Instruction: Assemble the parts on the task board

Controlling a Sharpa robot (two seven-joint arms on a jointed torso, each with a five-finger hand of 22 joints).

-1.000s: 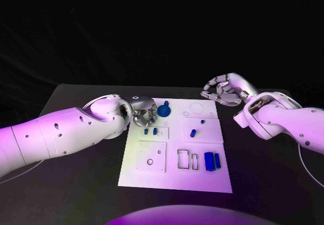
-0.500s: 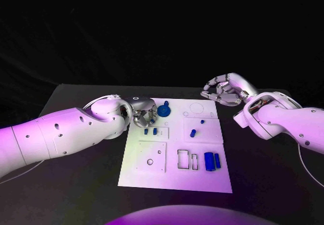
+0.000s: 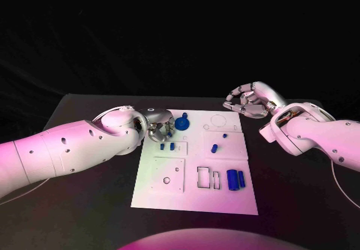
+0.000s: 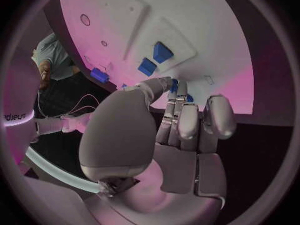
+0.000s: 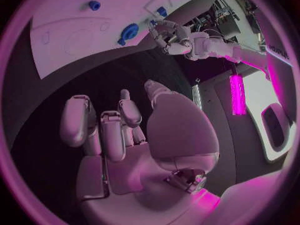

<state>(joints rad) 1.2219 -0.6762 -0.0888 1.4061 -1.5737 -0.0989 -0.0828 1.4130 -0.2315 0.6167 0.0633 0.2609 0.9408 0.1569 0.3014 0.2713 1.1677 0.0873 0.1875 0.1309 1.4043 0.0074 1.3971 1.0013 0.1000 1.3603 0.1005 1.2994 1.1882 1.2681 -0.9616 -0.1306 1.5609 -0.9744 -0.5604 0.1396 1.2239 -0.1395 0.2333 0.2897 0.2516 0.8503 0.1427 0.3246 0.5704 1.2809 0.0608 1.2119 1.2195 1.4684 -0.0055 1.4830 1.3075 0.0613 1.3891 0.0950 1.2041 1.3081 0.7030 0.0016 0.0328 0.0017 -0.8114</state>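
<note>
L robot hand (image 3: 159, 125) curled, grip unclear, beside round blue part (image 3: 182, 124); may knock it. R robot hand (image 3: 249, 100) empty, fingers apart.

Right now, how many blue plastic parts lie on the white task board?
At least 8: one round disc and a small piece just behind it by the left hand, two blocks just nearer, two small pieces centre-right, two long bars at the near right. The hand may hide others.

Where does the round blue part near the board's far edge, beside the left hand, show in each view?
Head view: round blue part at the board's far edge, right beside the left hand.
Left wrist view: I cannot pick it out for sure.
Right wrist view: on the white board, round blue part near the left hand.
Shared landmark: the left hand.
</note>
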